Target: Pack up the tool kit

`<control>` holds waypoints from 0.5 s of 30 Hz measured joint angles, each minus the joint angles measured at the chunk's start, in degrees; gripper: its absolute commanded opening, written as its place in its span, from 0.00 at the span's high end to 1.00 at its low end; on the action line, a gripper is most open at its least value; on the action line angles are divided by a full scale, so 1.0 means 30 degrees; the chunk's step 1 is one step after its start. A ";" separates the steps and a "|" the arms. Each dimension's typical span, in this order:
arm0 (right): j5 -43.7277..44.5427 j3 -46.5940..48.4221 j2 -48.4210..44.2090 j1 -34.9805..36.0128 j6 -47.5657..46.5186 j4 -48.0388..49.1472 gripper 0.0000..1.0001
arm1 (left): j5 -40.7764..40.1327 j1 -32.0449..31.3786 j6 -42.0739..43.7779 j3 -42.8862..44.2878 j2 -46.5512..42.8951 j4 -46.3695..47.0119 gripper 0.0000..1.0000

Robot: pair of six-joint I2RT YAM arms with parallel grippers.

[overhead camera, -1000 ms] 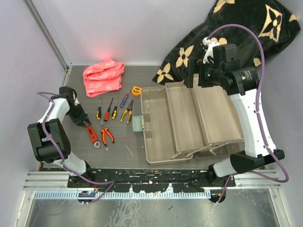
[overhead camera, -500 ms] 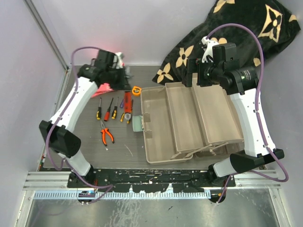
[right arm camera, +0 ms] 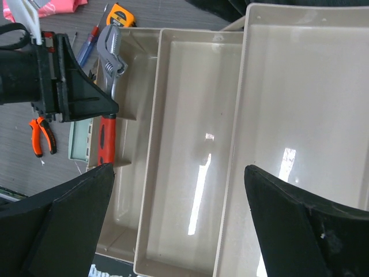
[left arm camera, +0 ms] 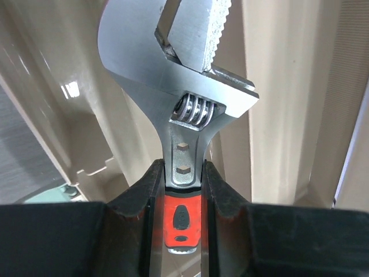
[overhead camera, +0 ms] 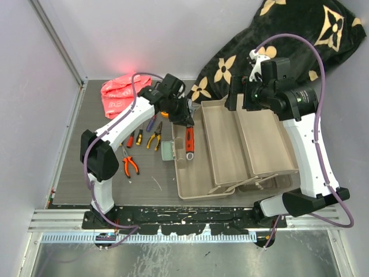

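Clamps red wrench (overhead camera: 189, 143) by handle between left fingers (left arm camera: 141, 196), head poised over toolbox (overhead camera: 196, 179) left compartment, mid-surface, apparently for drop-in; holds right fingers (right arm camera: 63, 219) wide above trays (overhead camera: 259, 138), likely clear of path.

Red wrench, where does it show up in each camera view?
Top external: red wrench at centre, over the toolbox's left compartment.
Left wrist: centre, head at top, handle in the left gripper.
Right wrist: upper left.
Shared landmark: the beige toolbox.
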 measured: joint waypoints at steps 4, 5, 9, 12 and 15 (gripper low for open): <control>0.0168 -0.0597 -0.0699 0.0000 0.0291 -0.0117 0.00 | -0.0481 -0.0576 -0.1632 -0.1472 0.0000 0.0889 1.00; 0.0182 -0.0699 -0.0845 0.0000 0.0342 -0.0138 0.00 | -0.0561 -0.0692 -0.1953 -0.1734 0.0000 0.0962 1.00; 0.0291 -0.0838 -0.1071 0.0000 0.0437 -0.0240 0.00 | -0.0991 -0.1333 -0.3096 -0.2674 -0.0007 0.1137 1.00; 0.0321 -0.0860 -0.1093 0.0000 0.0459 -0.0328 0.00 | -0.1304 -0.1843 -0.3789 -0.3534 -0.0007 0.1566 1.00; 0.0430 -0.0947 -0.1144 0.0000 0.0481 -0.0452 0.00 | -0.1443 -0.2244 -0.4342 -0.4211 -0.0007 0.1625 1.00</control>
